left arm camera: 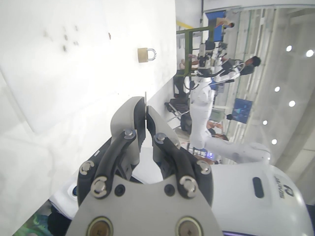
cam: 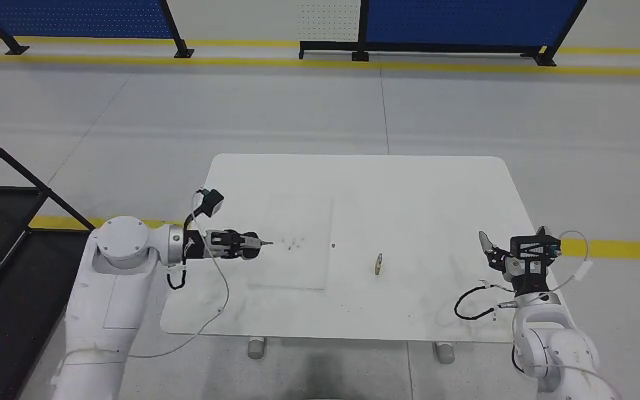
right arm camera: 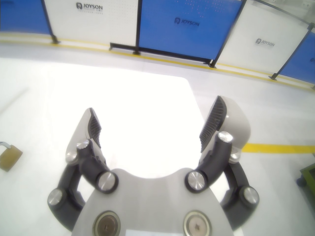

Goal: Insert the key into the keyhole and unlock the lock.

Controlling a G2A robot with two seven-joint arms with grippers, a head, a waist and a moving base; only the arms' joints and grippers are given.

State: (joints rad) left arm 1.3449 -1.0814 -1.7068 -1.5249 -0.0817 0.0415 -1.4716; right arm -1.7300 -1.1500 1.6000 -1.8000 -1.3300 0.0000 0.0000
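Observation:
A small brass padlock [cam: 379, 263] with a silver shackle lies flat on the white table [cam: 430, 190], right of centre. It also appears in the left wrist view [left arm camera: 144, 55] and at the edge of the right wrist view [right arm camera: 8, 157]. My left gripper [cam: 258, 242] hovers over the table's left part, shut on a thin metal key [left arm camera: 145, 98] seen edge-on between its pads, well short of the padlock. My right gripper [cam: 515, 245] stands open and empty near the table's right edge, its fingers [right arm camera: 216, 116] spread wide.
A thin white sheet [cam: 290, 240] with a few small dark marks lies on the table's left half. The rounded table edge runs just beside the right gripper. Blue and white fence panels [cam: 440, 20] stand on the floor beyond the table.

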